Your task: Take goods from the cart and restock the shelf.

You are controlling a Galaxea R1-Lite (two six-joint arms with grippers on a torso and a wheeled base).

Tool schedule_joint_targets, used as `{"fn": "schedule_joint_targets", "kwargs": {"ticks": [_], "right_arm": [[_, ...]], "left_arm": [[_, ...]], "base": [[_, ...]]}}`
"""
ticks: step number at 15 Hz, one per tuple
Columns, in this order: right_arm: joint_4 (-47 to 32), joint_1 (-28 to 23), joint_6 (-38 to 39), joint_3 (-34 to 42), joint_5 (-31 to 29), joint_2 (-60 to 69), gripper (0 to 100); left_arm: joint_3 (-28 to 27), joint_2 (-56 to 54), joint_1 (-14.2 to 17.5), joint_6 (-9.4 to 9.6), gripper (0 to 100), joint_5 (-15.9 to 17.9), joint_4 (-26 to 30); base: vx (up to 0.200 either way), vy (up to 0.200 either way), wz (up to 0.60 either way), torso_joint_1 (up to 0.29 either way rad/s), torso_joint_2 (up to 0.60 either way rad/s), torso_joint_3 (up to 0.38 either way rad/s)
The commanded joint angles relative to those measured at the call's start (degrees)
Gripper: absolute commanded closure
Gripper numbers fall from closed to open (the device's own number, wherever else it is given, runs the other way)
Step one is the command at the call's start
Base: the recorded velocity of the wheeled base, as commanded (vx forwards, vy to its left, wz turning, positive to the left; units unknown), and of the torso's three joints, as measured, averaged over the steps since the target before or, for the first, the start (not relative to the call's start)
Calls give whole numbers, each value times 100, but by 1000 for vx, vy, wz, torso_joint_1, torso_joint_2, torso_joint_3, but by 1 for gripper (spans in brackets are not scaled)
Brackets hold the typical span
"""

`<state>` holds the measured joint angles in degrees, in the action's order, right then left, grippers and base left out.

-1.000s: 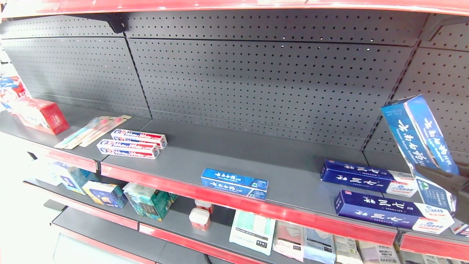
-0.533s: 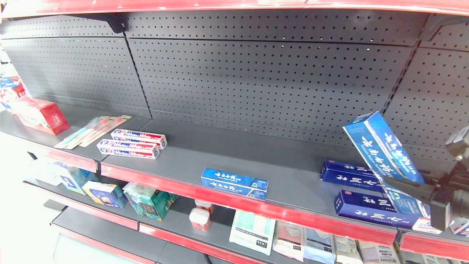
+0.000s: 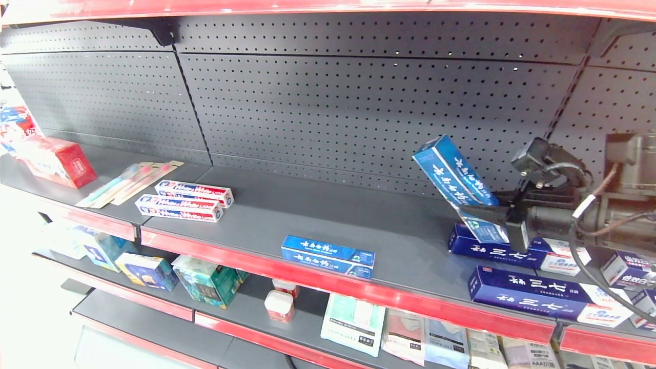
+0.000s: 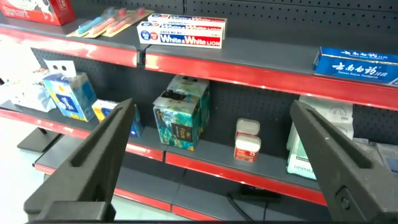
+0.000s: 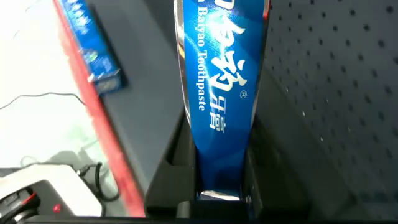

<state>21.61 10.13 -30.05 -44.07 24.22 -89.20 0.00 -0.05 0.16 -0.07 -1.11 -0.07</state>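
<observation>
The right end effector (image 3: 477,212) clamped the tilted toothpaste box (image 3: 445,169) above the shelf (image 3: 333,215); levelling it before release seemed wise.

Bright, even light, with soft shadows on the shelf (image 3: 307,215). The floor (image 3: 20,287) at my left washes out white. Glare streaks the box (image 5: 217,93) I hold. Straight lines bow near the head view's edges.

Glossy cardboard toothpaste box (image 3: 453,177), matt grey metal shelf (image 3: 328,215), perforated metal back panel (image 3: 359,113)

Free shelf (image 3: 400,230) between blue box (image 3: 328,255), navy boxes (image 3: 528,294)
</observation>
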Motion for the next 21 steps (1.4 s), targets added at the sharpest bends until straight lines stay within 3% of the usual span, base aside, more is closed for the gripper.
{"fn": "schedule_joint_targets", "kwargs": {"ticks": [1,9,16,21], "right_arm": [[97,103,-10,-585,171,-1012,100],[238,490,201,-1271,153,-1891,100],[361,490,289,-1517,-84,-2436,100],[396,323,658,-1789,162,-2761,100]], "left_arm": [[0,5,2,-1,0,-3,-1],[0,5,2,-1,0,-3,-1],[0,5,2,-1,0,-3,-1],[0,5,2,-1,0,-3,-1]], "base": [[0,0,0,0,0,0],[0,0,0,0,0,0],[0,0,0,0,0,0],[0,0,0,0,0,0]]}}
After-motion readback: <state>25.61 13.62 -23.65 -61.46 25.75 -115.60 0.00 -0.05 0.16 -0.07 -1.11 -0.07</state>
